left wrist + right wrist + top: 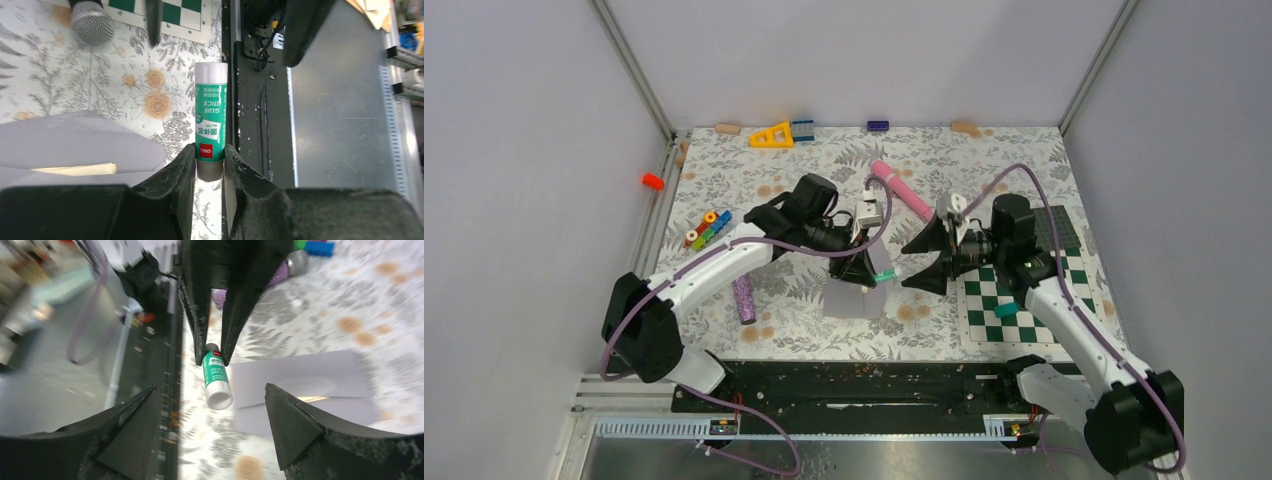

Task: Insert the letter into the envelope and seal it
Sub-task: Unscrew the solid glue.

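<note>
One envelope (854,302), one glue stick (210,117), one checkerboard mat (984,317)

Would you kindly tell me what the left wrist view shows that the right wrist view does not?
Only the left wrist view shows a grey mesh microphone head and the edge of the checkerboard mat. Only the right wrist view shows a purple microphone and coloured blocks. Both show the left fingers clamped on the base of the glue stick, the envelope beside it and the floral tablecloth.
</note>
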Robot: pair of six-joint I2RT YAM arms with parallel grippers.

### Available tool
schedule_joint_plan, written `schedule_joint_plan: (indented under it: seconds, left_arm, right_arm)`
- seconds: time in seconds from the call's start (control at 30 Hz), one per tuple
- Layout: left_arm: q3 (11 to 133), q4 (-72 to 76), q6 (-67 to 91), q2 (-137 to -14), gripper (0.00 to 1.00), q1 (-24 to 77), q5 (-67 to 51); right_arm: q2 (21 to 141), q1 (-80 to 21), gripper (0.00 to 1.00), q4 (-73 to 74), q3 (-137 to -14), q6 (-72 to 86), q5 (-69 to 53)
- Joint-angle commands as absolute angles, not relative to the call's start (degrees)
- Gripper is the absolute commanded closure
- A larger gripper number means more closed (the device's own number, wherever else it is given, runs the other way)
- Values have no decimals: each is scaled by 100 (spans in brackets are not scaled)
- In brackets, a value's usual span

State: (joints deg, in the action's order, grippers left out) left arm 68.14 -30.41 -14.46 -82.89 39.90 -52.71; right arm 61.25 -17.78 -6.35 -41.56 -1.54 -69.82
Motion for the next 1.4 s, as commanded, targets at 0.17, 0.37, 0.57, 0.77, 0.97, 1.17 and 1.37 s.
schedule_joint_plan:
  seconds: [0.17, 0.37, 0.57, 0.77, 0.97, 1.17, 1.37]
  left_arm:
    - [7234, -3215, -1182, -9270, 100, 3806, -6609]
    - [7331, -3358, -1255, -9451, 100, 3795, -6862]
    - [7365, -3459, -1303, -9560, 100, 3797, -6934]
    - [7395, -3567, -1386, -9598, 100, 3805, -6898]
    - [7387, -3568, -1381, -9641, 100, 3806, -6864]
    - [7390, -3568, -1371, -9659, 100, 3807, -6864]
    - [7443, -3690, -1477, -9694, 100, 3812, -6849]
  right_arm:
    - [5548, -1750, 19, 1334, -3786, -6358, -7141]
    - [5599, -1801, 27, 1213, -3523, -6660, -7316]
    - [5637, -1952, 34, 1045, -3368, -6647, -7304]
    - [5690, -2038, 38, 933, -3394, -6532, -7279]
    - [5718, -2043, 44, 671, -3439, -6277, -7321]
    - [5765, -2052, 58, 681, -3406, -6249, -7472]
    - [5786, -2048, 66, 680, -3407, -6167, -7541]
